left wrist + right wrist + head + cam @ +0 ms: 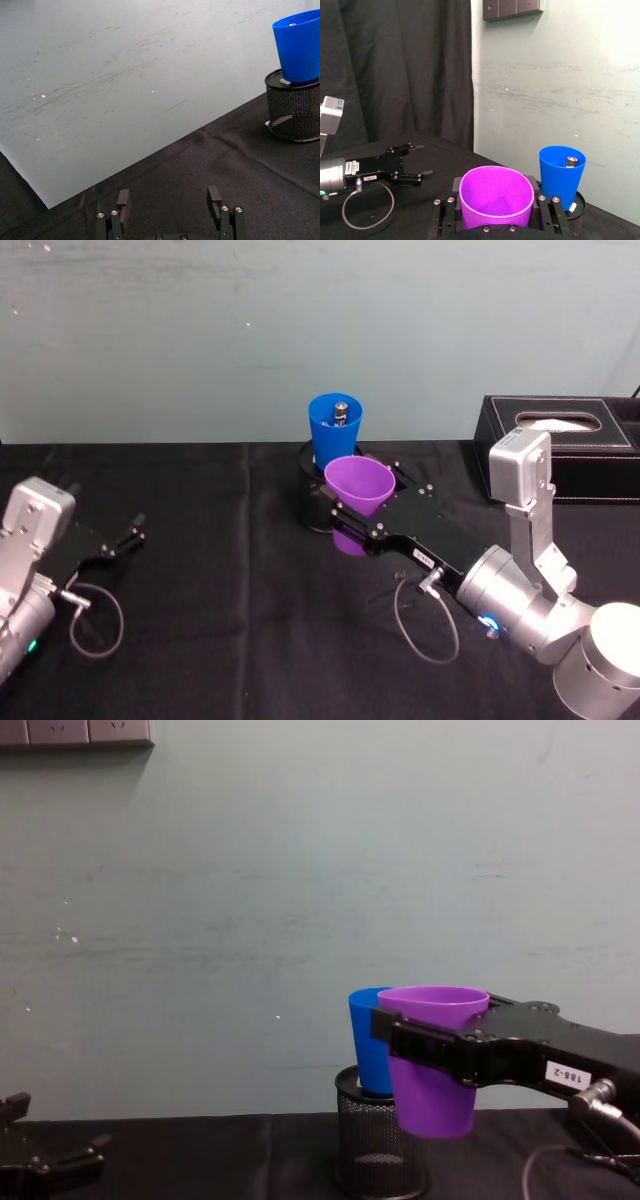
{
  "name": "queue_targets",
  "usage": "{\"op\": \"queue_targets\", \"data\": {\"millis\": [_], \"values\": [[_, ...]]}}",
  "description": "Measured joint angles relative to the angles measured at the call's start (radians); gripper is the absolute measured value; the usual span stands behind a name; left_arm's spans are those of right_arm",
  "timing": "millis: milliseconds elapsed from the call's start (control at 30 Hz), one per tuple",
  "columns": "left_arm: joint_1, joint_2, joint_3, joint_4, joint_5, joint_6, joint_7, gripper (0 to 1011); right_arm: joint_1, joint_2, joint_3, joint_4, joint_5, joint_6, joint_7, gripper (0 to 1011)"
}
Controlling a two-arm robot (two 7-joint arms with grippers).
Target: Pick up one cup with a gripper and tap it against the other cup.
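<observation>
My right gripper (pixel 345 512) is shut on the purple cup (pixel 360 485), holding it upright in the air by its sides. Its jaws clamp the cup (pixel 495 197) just under the rim. The blue cup (pixel 330 430) stands on a black wire-mesh holder (pixel 308 502) right behind it. From the chest the purple cup (pixel 432 1070) overlaps the blue cup (pixel 366 1050), while the right wrist view shows a narrow gap beside the blue cup (pixel 560 172). My left gripper (pixel 128 532) rests open at the table's left.
A small metal cylinder (pixel 341 412) sits inside the blue cup. A black tissue box (pixel 560 445) stands at the back right. The table wears a black cloth (pixel 220 620), and a pale wall (pixel 200 340) rises close behind it.
</observation>
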Motion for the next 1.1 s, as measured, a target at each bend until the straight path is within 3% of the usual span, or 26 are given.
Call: {"op": "queue_targets", "data": {"millis": [1100], "values": [[0.000,0.000,0.000,0.000,0.000,0.000,0.000,1000,-0.002,-0.002,-0.001,0.010,-0.003,-0.008,0.002,743]]}}
